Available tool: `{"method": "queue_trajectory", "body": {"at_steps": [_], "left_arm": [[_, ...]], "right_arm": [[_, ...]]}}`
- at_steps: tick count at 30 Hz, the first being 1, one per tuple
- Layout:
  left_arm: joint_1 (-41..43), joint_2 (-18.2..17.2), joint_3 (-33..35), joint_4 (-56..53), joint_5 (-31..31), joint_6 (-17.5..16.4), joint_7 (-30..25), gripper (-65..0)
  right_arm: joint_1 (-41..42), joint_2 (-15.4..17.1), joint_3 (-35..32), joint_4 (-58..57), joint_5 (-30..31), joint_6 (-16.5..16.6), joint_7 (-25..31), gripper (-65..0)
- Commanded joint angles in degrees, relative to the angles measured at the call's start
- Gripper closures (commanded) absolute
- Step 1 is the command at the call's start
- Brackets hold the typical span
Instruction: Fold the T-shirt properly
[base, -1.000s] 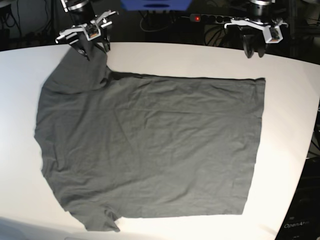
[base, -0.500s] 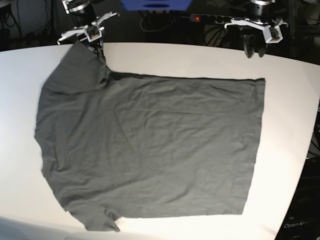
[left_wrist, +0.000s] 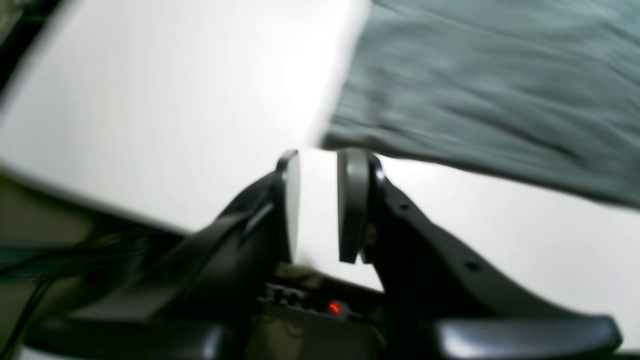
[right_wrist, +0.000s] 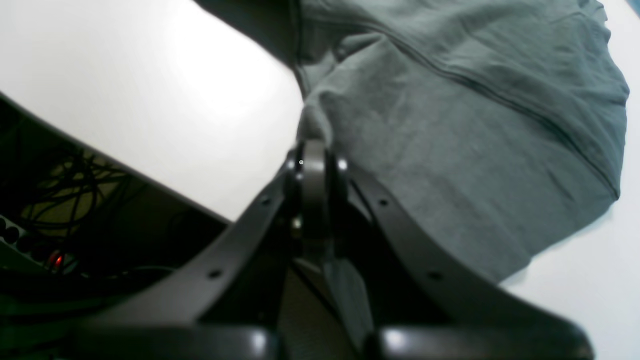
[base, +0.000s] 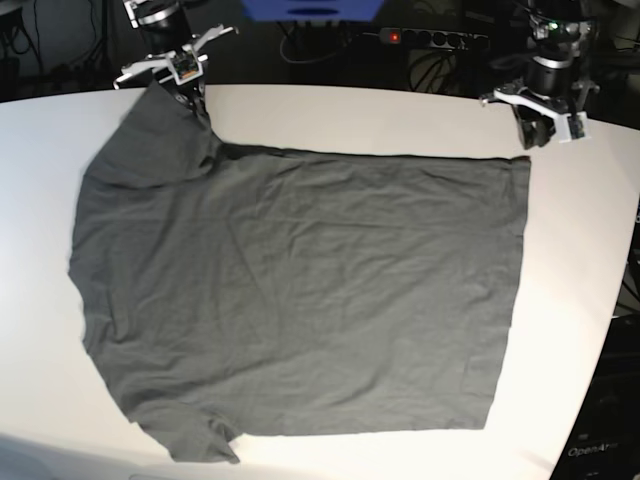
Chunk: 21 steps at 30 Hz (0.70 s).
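White table (base: 400, 110), spread T-shirt (base: 300, 300)

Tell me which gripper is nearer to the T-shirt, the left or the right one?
Right. The right gripper is shut on the T-shirt at its sleeve; the left gripper hovers just off the hem corner, jaws apart.

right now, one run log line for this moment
dark charcoal-grey cotton T-shirt: flat on white table | right gripper: shut on sleeve | left gripper: near hem corner, holding nothing
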Motion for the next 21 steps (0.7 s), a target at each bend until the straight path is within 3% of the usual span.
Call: {"method": "queue_trajectory", "body": {"at_steps": [1, 6, 11, 18, 21], "left_arm": [[-0.7, -0.5, -0.4, -0.1, 0.0, -0.4, -0.8, -12.1], [-6.1, -0.5, -4.3, -4.5, 0.0, -4.0, 3.9, -13.8], [-8.6, -0.5, -9.3, -7.5, 0.0, -9.7, 5.8, -19.9], [-10.0, -0.4, -10.1, -7.8, 3.5, -16.1, 5.8, -39.5], [-11.3, 0.1, -10.3, -8.5, 7.0, -18.2, 5.7, -44.2]], "right_arm": [[-0.7, 0.3, 0.1, 0.2, -0.1, 0.2, -0.7, -0.3], [-0.7, 0.3, 0.1, 0.2, -0.1, 0.2, -0.7, -0.3], [-0.7, 0.3, 0.1, 0.2, -0.1, 0.2, -0.7, -0.3], [-0.7, 0.3, 0.1, 0.2, -0.1, 0.2, -0.7, -0.3], [-0.7, 0.3, 0.1, 0.2, -0.2, 0.2, -0.8, -0.3]]}}
